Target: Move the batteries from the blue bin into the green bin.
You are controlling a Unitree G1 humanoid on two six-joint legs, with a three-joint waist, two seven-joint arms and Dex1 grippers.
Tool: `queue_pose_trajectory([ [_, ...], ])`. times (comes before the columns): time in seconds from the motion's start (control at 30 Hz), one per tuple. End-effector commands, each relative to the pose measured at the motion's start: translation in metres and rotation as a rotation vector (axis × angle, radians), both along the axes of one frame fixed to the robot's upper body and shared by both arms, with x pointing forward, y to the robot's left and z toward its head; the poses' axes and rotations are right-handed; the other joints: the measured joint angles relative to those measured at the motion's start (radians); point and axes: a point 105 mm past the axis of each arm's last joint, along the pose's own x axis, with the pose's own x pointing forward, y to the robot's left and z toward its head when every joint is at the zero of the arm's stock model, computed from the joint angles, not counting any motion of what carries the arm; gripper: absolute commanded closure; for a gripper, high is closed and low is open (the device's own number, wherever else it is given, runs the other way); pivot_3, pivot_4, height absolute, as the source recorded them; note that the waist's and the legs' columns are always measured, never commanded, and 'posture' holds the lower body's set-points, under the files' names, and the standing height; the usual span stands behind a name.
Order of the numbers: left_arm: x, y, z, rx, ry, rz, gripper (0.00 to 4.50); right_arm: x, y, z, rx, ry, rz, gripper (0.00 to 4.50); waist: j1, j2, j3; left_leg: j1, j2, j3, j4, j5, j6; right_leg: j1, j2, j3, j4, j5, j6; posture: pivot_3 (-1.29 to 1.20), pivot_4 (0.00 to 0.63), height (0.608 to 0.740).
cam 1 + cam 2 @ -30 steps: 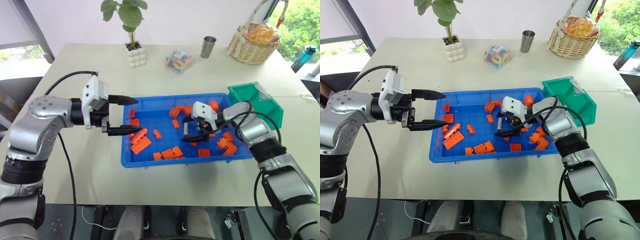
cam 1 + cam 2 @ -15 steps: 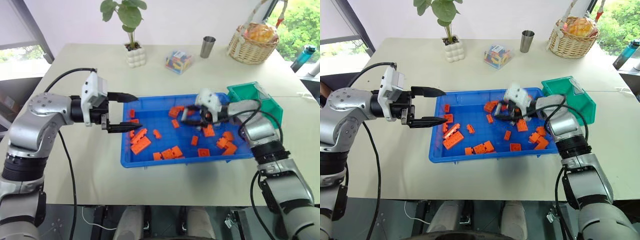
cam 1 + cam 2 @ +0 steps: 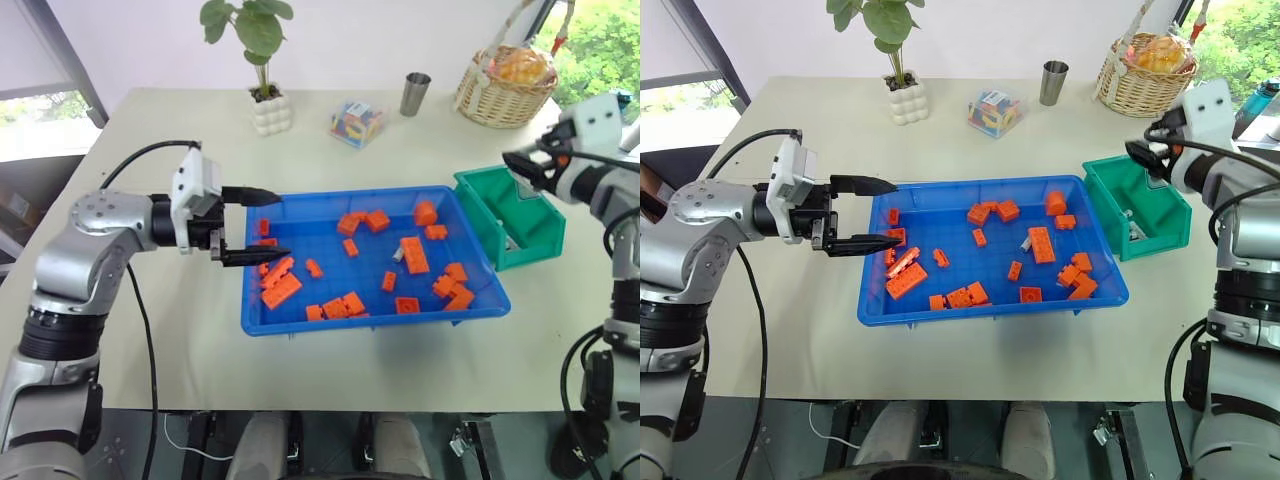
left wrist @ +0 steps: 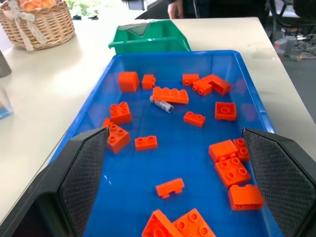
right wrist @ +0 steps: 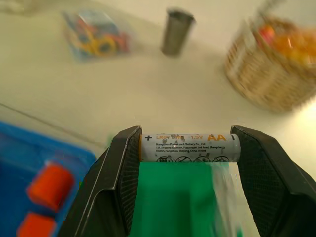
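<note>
Right end effector (image 5: pixel 190 148) clamps one AA battery (image 5: pixel 190 147) endwise above the green bin (image 3: pixel 512 215). Release should wait until it sits squarely over the opening. Another battery (image 4: pixel 161 104) lies in the blue bin (image 3: pixel 350 322); left end effector (image 3: pixel 268 225) gapes empty.

Table (image 3: pixel 420 150): we see a pale beige top carrying everything.
Blue bin (image 3: pixel 350 322): lies on it, just beyond the left gripper (image 3: pixel 268 226) fingertips.
Green bin (image 3: pixel 530 245): sits touching the blue bin's far corner, below the right gripper (image 3: pixel 524 166).
Potted plant (image 3: pixel 270 100): we find it beyond the left gripper, well apart.
Clear box of coloured pieces (image 3: pixel 358 122): between plant and metal cup (image 3: pixel 416 93).
Wicker basket (image 3: pixel 505 88): beyond the right gripper, near the table's far edge.
</note>
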Motion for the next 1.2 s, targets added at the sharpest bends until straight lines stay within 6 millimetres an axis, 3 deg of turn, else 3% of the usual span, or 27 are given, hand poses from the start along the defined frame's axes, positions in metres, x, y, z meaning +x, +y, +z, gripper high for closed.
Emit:
queue_pose_trajectory([
  [0.03, 0.000, -0.003, 0.009, 0.003, -0.050, -0.021, 0.00, -0.004, -0.004, 0.004, -0.004, -0.002, -0.034, 0.84, 0.000, 0.000, 0.000, 0.000, 0.000, 0.000, 0.000, 0.000, 0.000, 0.000, 0.000, 0.000, 0.000, 0.000, 0.000, 0.00, 0.150, 0.665],
  [0.1, 0.000, -0.004, 0.009, 0.003, -0.051, -0.023, 0.00, -0.005, -0.002, 0.003, -0.020, 0.000, -0.030, 0.12, 0.000, 0.001, 0.001, 0.000, 0.000, 0.000, 0.000, 0.000, 0.000, -0.001, 0.000, 0.000, 0.000, 0.000, 0.000, 0.00, 0.150, 0.665],
  [0.2, 0.001, -0.003, 0.010, 0.005, -0.054, -0.025, 0.00, -0.005, 0.001, 0.006, -0.058, -0.019, -0.022, 0.12, 0.001, 0.001, 0.001, 0.000, 0.000, 0.000, 0.000, 0.000, 0.000, -0.001, 0.000, 0.000, 0.000, 0.000, 0.000, 0.00, 0.150, 0.665],
  [0.3, 0.001, -0.003, 0.011, 0.007, -0.058, -0.025, 0.00, -0.005, 0.008, 0.024, -0.046, -0.103, 0.014, 0.12, 0.005, 0.001, 0.001, -0.001, 0.000, 0.000, 0.000, 0.000, 0.000, -0.001, 0.000, 0.001, 0.000, 0.000, 0.000, 0.00, 0.150, 0.665],
  [0.4, 0.001, -0.002, 0.010, 0.009, -0.059, -0.023, 0.00, -0.013, 0.048, 0.026, -0.064, -0.093, 0.224, 0.12, 0.003, 0.001, 0.001, -0.001, 0.000, 0.000, 0.000, 0.000, 0.000, -0.001, 0.000, 0.001, 0.000, 0.000, 0.000, 0.00, 0.150, 0.665],
  [0.57, 0.000, -0.003, 0.010, 0.011, -0.059, -0.026, 0.00, -0.040, 0.099, -0.003, -0.256, 0.030, 0.618, 0.12, 0.007, 0.001, 0.001, -0.001, 0.000, 0.000, 0.000, 0.000, 0.000, 0.000, 0.000, 0.001, 0.000, 0.000, 0.000, 0.00, 0.150, 0.665],
  [0.73, 0.001, -0.004, 0.012, 0.013, -0.064, -0.030, 0.00, -0.048, 0.106, -0.037, -0.581, 0.165, 0.888, 0.12, 0.004, 0.001, 0.001, 0.000, -0.001, -0.001, 0.001, 0.000, 0.000, 0.001, 0.000, 0.001, -0.006, 0.000, 0.001, 0.00, 0.150, 0.665],
  [0.83, 0.002, -0.005, 0.014, 0.012, -0.069, -0.030, 0.00, -0.044, 0.106, -0.048, -0.660, 0.224, 0.964, 0.12, 0.000, 0.001, 0.001, 0.000, -0.001, -0.001, 0.000, 0.000, 0.000, 0.001, 0.001, 0.001, -0.006, 0.000, 0.001, 0.00, 0.150, 0.665],
  [1.0, -0.003, -0.004, 0.013, 0.010, -0.073, -0.014, 0.00, -0.014, 0.110, -0.043, -0.475, 0.238, 0.805, 0.12, -0.001, 0.000, 0.001, 0.000, 0.000, -0.001, 0.000, 0.000, 0.000, 0.001, 0.001, 0.000, -0.006, 0.000, 0.001, 0.00, 0.150, 0.665],
  [1.2, -0.009, 0.005, 0.009, 0.012, -0.060, 0.033, 0.00, -0.025, 0.105, -0.035, -0.240, 0.231, 0.566, 0.12, 0.015, 0.001, 0.001, -0.004, 0.000, -0.005, 0.001, 0.000, 0.000, 0.001, 0.000, -0.003, -0.009, 0.000, 0.001, 0.00, 0.150, 0.665],
])
